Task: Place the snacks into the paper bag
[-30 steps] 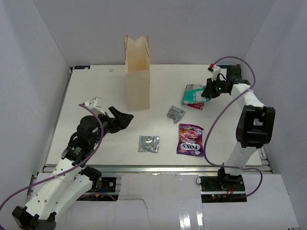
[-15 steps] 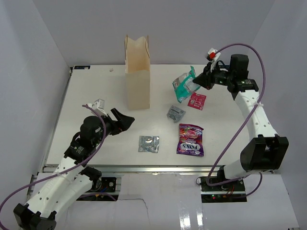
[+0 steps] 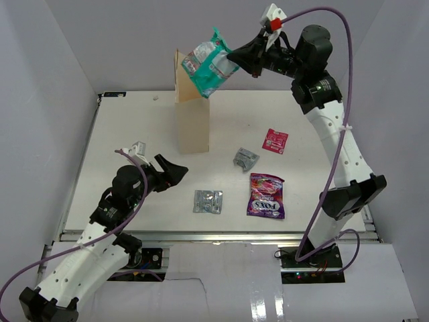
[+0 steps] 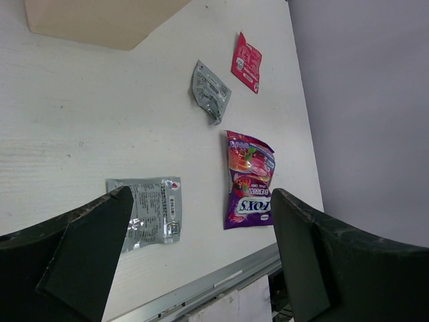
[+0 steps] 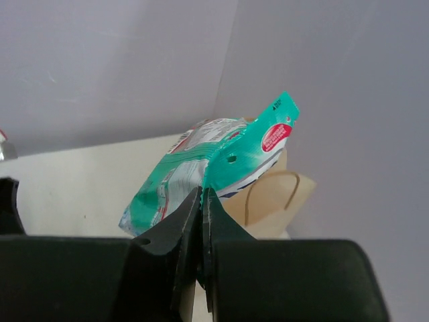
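While the right pincer [image 3: 233, 60] clamps one crinkly teal-and-white packet [image 3: 209, 67] above the paper bag [image 3: 192, 121] (standing near the worktop's [image 3: 134, 121] far edge), four lie flat: two silver-grey packets [image 3: 208, 201], one purple packet [image 3: 266, 195], one pink-red packet [image 3: 275, 141]; the left pincer [image 3: 173, 166] gapes apart.

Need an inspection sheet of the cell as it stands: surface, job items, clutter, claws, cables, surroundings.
Surface: white table, no spills seen.
Job's things: paper bag upright; teal-and-white packet aloft near its mouth; pink-red packet, crumpled silver packet, flat silver packet and purple packet lying on the table.
Clutter: small pale speck at the far edge.
Claws: right claw shut on the teal-and-white packet; left claw open, empty.
Cables: purple cable along each arm, none across packets.
Surroundings: pale walls on three sides.
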You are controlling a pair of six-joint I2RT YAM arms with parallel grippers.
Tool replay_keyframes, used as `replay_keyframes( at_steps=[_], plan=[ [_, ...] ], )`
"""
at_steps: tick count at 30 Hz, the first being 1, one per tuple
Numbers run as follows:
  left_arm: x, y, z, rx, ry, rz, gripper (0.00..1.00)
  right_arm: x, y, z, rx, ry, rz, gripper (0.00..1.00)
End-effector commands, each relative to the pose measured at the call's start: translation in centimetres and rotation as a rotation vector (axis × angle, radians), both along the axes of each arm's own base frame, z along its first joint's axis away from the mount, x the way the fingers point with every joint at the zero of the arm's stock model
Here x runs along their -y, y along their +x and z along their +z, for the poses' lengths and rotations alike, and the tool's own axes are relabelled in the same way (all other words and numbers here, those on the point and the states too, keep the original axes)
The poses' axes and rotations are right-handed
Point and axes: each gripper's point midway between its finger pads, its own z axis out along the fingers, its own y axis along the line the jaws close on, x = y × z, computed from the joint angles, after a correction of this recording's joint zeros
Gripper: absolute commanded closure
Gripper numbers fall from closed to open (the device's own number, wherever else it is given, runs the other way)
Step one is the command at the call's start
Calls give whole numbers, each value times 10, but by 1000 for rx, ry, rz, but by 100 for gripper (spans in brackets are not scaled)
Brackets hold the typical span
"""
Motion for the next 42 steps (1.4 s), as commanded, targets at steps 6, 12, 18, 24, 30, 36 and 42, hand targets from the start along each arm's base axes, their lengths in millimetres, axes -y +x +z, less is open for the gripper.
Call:
replay_keyframes(
  at_steps=[6, 12, 18, 24, 30, 36, 42],
  plan=[
    [1, -5, 11, 27, -41, -10, 5, -56, 32, 48, 187, 143, -111, 92],
    [0, -8, 5, 15, -55, -5, 5, -64, 60, 48, 206, 174, -228, 92],
    [-1, -8, 0, 5, -59, 4, 5, -64, 46, 54, 209, 174, -184, 92],
    [4, -5, -3, 1, -52, -13, 5, -58, 40, 62, 230, 179, -197, 92],
    [3, -7, -3, 5, -55, -16, 5, -50, 29, 77, 258, 196, -199, 92],
    [1, -10, -8, 3, -66, -8, 5, -42, 16, 84, 271, 199, -202, 92],
    [3, -10, -7, 2, -63, -17, 5, -40, 25, 81, 283, 192, -238, 92]
  ],
)
